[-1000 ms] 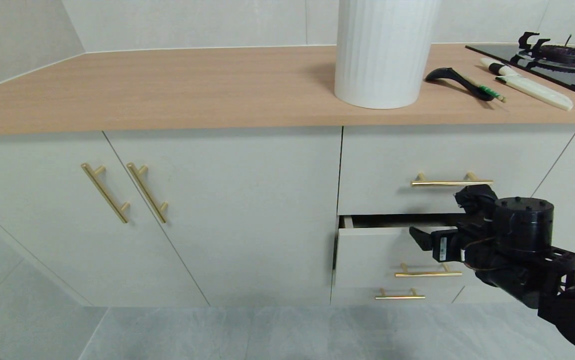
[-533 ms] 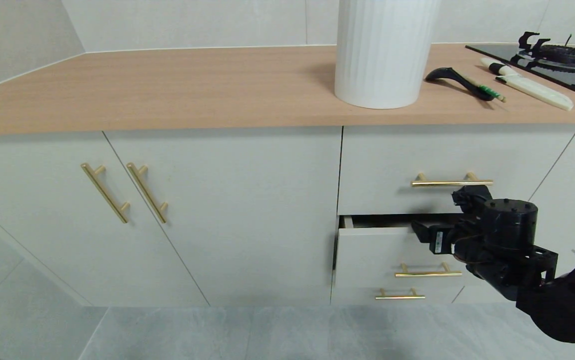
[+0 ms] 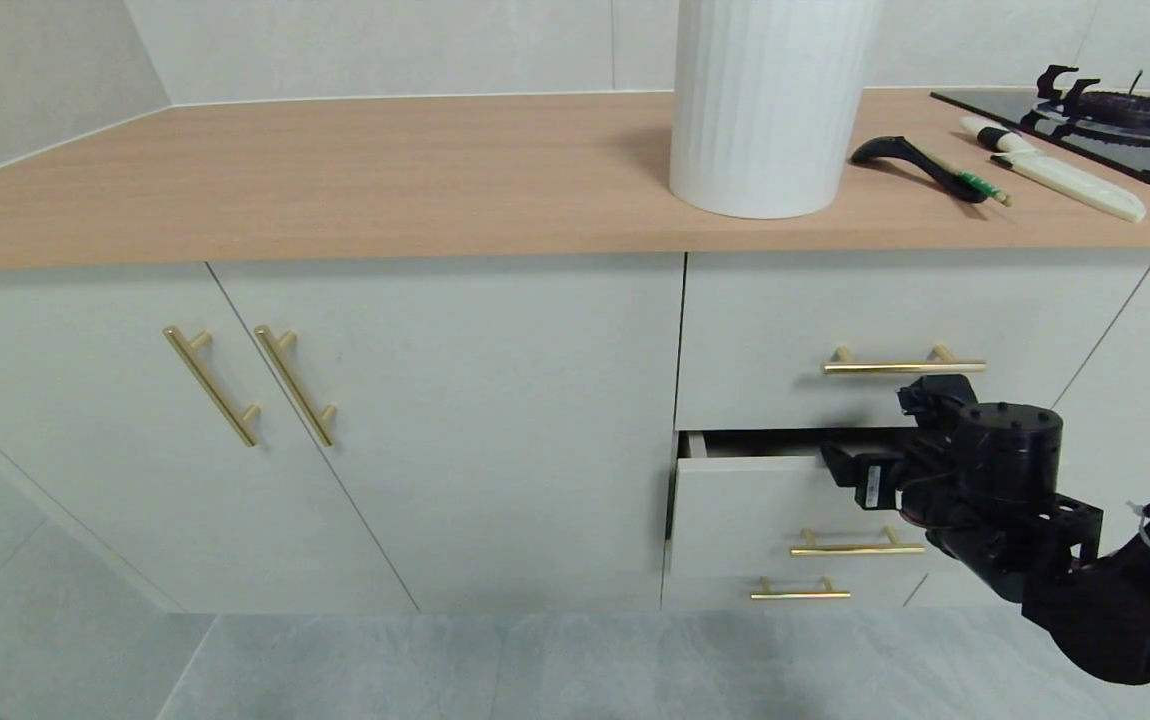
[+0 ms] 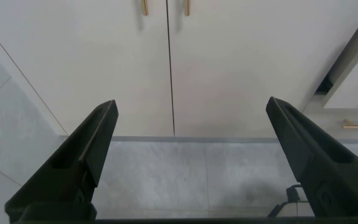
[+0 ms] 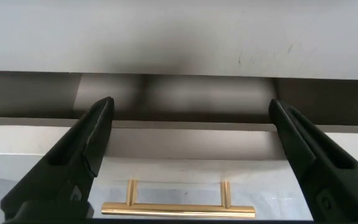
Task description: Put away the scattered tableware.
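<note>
Wooden desk [image 3: 335, 170] carries the black ladle [image 3: 920, 162] and white knife [image 3: 1065, 180]; right gripper [image 5: 191, 106], spread apart, hangs at the slightly open drawer [image 3: 745, 500] lip; left gripper [image 4: 191, 109] apart too; a shallow hook could slip off.

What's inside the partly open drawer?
The drawer is open a crack: a dark gap, no tableware visible. The drawer above and the right gripper cover the rest of its inside.

Pale tiled wall [image 3: 385, 45] rises behind the wooden countertop [image 3: 335, 170]; below it, grey brass-handled cabinet doors [image 3: 455, 430] reach the grey floor [image 3: 435, 665].
</note>
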Robot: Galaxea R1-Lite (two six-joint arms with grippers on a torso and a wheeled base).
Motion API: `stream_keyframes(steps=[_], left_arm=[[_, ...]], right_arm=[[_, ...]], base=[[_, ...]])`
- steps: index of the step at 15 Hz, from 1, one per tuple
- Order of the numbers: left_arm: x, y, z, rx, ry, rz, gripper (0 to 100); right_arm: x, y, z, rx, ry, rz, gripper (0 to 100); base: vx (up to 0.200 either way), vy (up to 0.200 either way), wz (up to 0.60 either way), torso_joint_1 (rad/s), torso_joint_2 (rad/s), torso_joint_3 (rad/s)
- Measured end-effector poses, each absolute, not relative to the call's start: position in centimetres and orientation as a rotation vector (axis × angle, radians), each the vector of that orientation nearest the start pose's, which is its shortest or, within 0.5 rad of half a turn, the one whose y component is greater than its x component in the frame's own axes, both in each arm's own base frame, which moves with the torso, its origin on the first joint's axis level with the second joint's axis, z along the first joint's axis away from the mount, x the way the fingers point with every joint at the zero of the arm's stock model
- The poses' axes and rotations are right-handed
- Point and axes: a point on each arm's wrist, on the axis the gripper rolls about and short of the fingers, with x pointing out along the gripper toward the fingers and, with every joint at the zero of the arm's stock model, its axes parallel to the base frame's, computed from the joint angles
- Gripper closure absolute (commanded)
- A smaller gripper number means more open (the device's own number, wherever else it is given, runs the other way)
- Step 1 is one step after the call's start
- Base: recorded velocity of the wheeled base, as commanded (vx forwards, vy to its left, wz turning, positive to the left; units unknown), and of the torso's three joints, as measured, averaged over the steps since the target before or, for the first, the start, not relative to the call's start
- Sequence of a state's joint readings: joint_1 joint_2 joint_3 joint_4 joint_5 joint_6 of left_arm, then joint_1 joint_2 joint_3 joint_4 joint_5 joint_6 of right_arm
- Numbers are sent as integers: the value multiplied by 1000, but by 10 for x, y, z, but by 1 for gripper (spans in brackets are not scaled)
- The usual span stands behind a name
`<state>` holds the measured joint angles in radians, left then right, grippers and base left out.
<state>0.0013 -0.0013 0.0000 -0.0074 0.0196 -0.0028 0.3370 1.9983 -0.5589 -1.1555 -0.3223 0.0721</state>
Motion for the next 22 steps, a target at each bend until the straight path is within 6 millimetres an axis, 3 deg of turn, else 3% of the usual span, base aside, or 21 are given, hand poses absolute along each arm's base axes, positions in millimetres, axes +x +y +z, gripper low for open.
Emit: stream_keyframes(steps=[4,22], left_arm=[[-23,0,76,-3,-9,21,0],[-23,0,76,-3,-9,21,0]], right_arm=[[298,97,82,-40,324,6,0],[240,84,124,-175,680,29,0]], base=[[0,0,0,0,0,0],[0,0,0,0,0,0]])
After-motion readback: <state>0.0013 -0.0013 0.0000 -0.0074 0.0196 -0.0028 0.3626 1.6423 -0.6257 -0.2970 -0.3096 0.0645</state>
